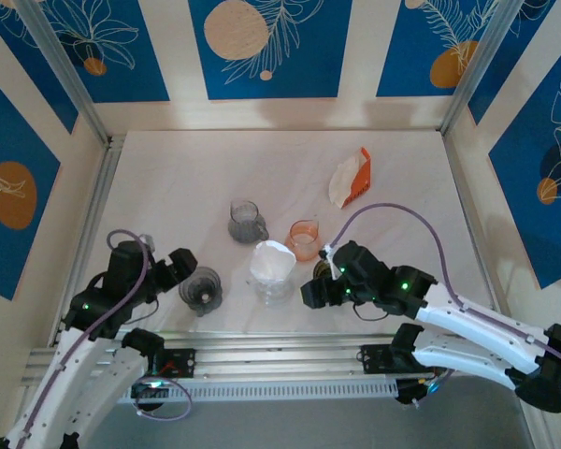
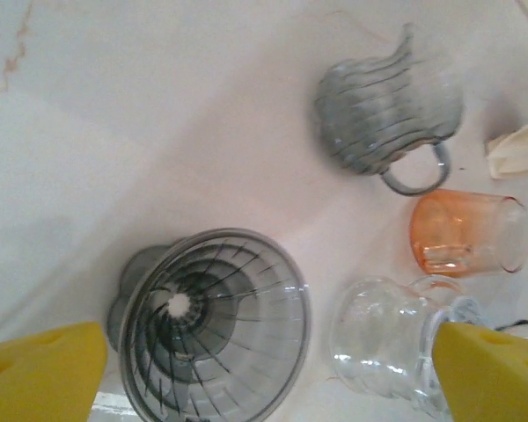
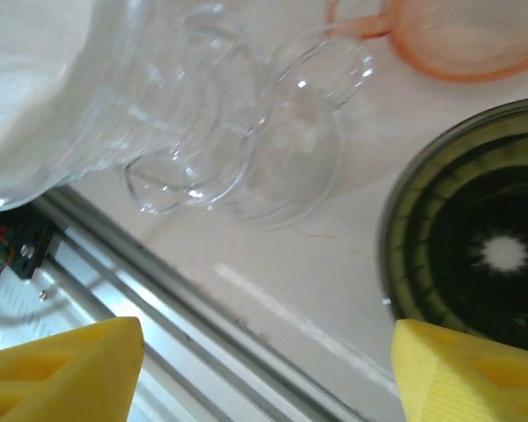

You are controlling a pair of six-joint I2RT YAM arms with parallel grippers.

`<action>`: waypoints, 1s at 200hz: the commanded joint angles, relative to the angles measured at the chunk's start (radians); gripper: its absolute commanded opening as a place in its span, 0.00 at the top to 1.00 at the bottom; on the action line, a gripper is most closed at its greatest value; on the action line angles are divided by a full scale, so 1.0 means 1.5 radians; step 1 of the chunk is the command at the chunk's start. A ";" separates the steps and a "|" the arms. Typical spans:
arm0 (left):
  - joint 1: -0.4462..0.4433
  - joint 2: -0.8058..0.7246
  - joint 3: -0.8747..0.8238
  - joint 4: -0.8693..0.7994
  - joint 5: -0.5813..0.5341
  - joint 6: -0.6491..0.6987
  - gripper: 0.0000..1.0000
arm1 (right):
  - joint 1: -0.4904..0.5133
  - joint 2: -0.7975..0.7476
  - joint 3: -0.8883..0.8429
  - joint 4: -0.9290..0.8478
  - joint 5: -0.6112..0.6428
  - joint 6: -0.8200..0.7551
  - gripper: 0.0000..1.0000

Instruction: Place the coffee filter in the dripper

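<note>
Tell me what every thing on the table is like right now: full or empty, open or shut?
clear dripper: has the white filter in it.
white filter: sitting in the clear dripper.
grey dripper: upright, empty.
grey jug: empty.
orange cup: empty.
filter packet: lying down, open, filters poking out.
left gripper: open, holding nothing.
right gripper: open, holding nothing.

Right wrist view: the clear dripper point(image 3: 202, 132) at 10 o'clock is blurred and cropped by the top edge, the white mass in it probably the coffee filter point(image 3: 35, 79); the dark dripper point(image 3: 475, 255) (half its rim lost) runs off at 3 o'clock. Left wrist view: a pale packet point(image 2: 519, 149) clipped at 3 o'clock.
</note>
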 commanded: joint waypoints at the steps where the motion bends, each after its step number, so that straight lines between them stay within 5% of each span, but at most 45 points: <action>1: 0.008 -0.002 0.017 -0.006 -0.003 0.018 0.02 | 0.043 0.016 -0.028 0.068 -0.037 -0.006 0.28; 53: 0.008 -0.005 -0.015 0.048 0.037 0.016 0.00 | 0.092 0.109 -0.057 0.129 -0.012 0.019 0.41; 105: 0.008 -0.003 0.000 0.058 0.040 0.025 0.00 | 0.035 0.148 -0.090 0.132 0.037 0.044 0.53; 200: 0.007 0.014 0.032 0.059 0.033 0.061 0.00 | -0.015 0.190 -0.148 0.308 -0.098 0.032 0.52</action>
